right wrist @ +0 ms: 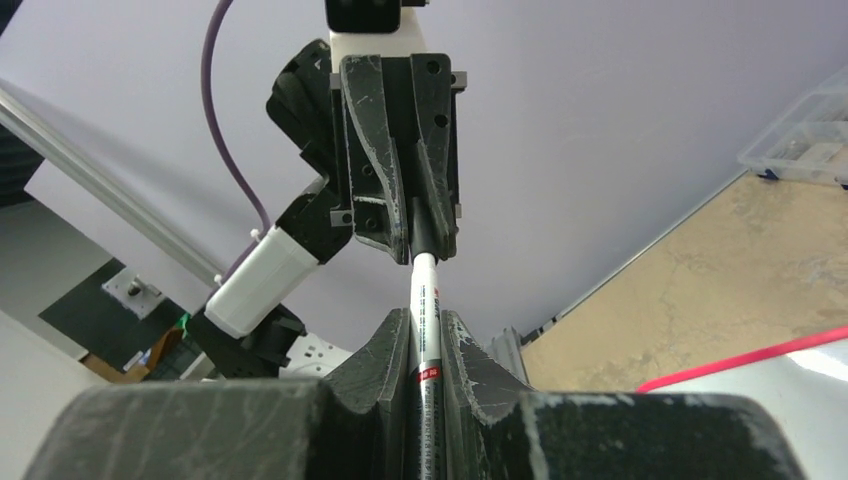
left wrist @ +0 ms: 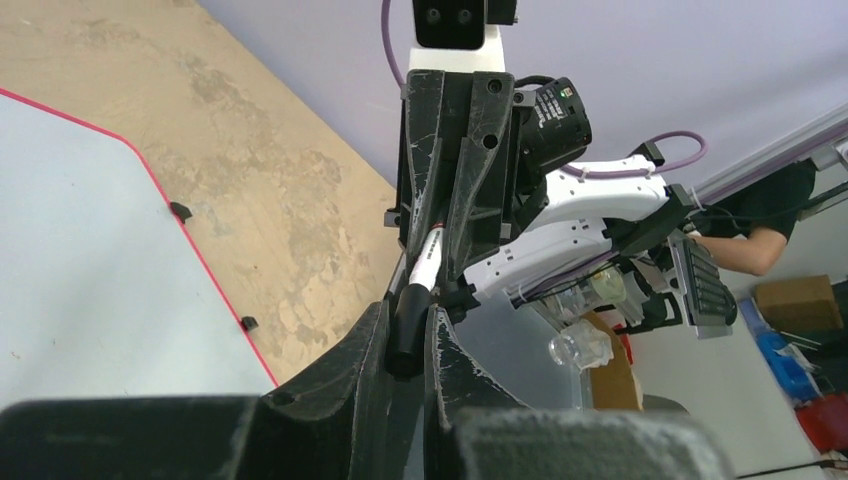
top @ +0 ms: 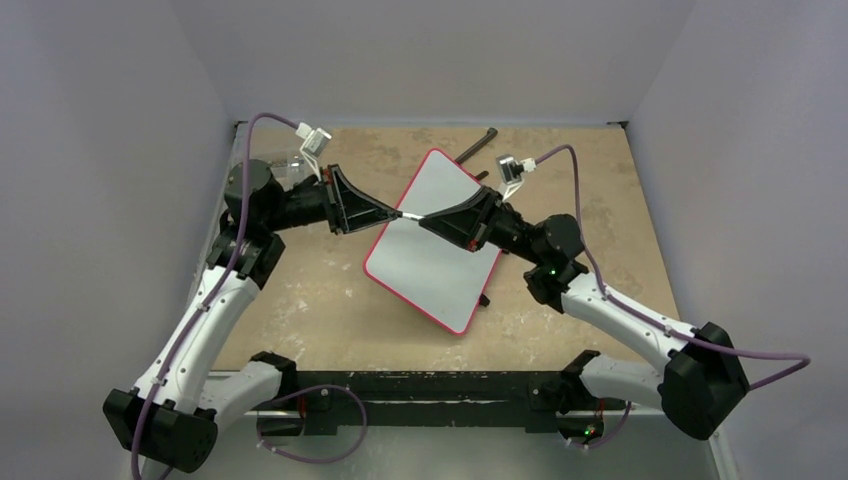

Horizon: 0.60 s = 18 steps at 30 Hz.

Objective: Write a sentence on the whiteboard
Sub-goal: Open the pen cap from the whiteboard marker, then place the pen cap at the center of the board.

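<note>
Mid-frame in the top view, both arms meet above the whiteboard [top: 430,275] with one marker [top: 411,216] bridged between them. The left gripper [top: 397,212] comes in from the upper left and the right gripper [top: 427,221] from the right, tips nearly touching. The marker's axis runs left-right across the frame, dipping slightly to the right. The whiteboard lies on the table [top: 300,300], turned diagonal to its edges, one corner toward the top of frame. Its long axis reads as upper right to lower left, but perspective leaves me unsure. No strokes visible on it.

Left wrist view: the left gripper [left wrist: 408,325] is closed on the black cap [left wrist: 404,340] at lower centre. The white barrel runs up-frame into the right gripper [left wrist: 437,245], which is clamped on it. The whiteboard [left wrist: 80,260] fills the left side, with its red rim and two black clips [left wrist: 180,211] showing at the edge.

Right wrist view: the right gripper [right wrist: 425,335] pinches the marker [right wrist: 428,295] at bottom centre, cap end pointing up-frame into the left gripper [right wrist: 413,235]. Only a corner of the whiteboard [right wrist: 790,405] shows, at lower right.

My read: this is the handover step, and writing hasn't begun. The next move calls for the left gripper to let go, the right grip firm. Any off-axis load and the barrel could slip. After that, the right arm needs to reorient tip-down over the whiteboard.
</note>
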Motion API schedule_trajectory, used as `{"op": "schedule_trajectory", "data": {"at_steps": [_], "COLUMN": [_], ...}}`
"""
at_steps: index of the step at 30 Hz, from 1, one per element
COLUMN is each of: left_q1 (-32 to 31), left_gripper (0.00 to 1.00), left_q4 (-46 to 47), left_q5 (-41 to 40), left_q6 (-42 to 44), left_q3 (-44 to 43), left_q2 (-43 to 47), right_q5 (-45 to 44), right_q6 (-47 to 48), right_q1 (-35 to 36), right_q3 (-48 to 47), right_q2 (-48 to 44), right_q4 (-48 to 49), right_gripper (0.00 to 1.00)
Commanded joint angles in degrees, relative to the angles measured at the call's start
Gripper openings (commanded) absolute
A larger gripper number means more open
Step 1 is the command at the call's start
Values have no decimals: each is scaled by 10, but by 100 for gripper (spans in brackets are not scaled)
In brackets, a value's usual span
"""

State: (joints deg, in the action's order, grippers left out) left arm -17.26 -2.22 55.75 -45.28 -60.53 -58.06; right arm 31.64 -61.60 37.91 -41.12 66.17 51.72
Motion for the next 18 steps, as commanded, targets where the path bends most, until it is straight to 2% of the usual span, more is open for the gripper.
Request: {"op": "schedule_trajectory", "data": {"at_steps": [1,5,9,11,13,15,18], "left_q1": [34,37,41,46,49,50,50], "left_gripper": [0,0,0,0,0,0,0], "left_q4": [74,84,58,4,-82,-174,-260], "left_q5": [-67,-80,-98,-118,-160,-226,-331], "left_q6": [5,-6,-2,18,56,99,140], "left_q3": [29,31,25,13,-9,-30,-25], "left_q2": [11,16,24,32,39,48,69], "right_q5": [-30,-27,-15,-26,-55,-82,-97], "right_q6": [-44,-69,-35,1,69,135,188], "right_q1": [-15,-19,-20,-21,-21,-22,-22], "right_q3": [0,9,-1,1,-12,-35,-39], "right_q2": [-59,-64,-73,-98,-130,-146,-165], "right_q4": [96,115,70,17,-87,-194,-267], "right_gripper": [0,0,0,0,0,0,0]}}
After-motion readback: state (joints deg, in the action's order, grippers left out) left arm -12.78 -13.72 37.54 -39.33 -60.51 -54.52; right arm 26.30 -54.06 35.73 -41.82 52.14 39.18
